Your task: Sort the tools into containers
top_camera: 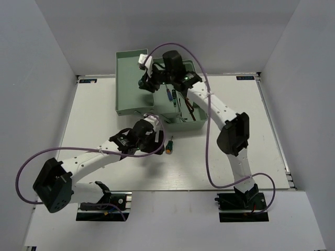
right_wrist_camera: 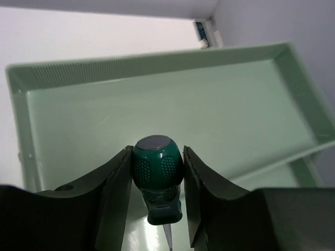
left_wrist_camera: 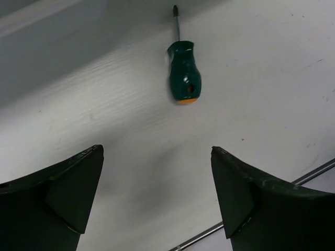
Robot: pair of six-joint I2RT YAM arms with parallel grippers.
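Upper centre of the overhead view, a rectangular pale mint-green plastic tray (top_camera: 128, 78) sits against a lower mint-green toolbox base (top_camera: 183, 121). That base holds a slim blue-handled screwdriver (top_camera: 167, 95), a green-handled tool (top_camera: 173, 97) just beside it, and thin dark rods (top_camera: 187, 107), possibly hex keys; the view is too coarse to be sure. Over the tray's floor, the right gripper (right_wrist_camera: 157, 167) clamps a stubby green-handled screwdriver (right_wrist_camera: 156, 154) by its rounded handle. Lower centre, the left gripper (left_wrist_camera: 157, 193) hangs with jaws spread wide, gripping nothing, above the white table (left_wrist_camera: 272, 78). It is near a second stubby green screwdriver with an orange end (left_wrist_camera: 184, 73), which lies flat. Small blue corner labels (top_camera: 246, 77) carry writing too small to read.
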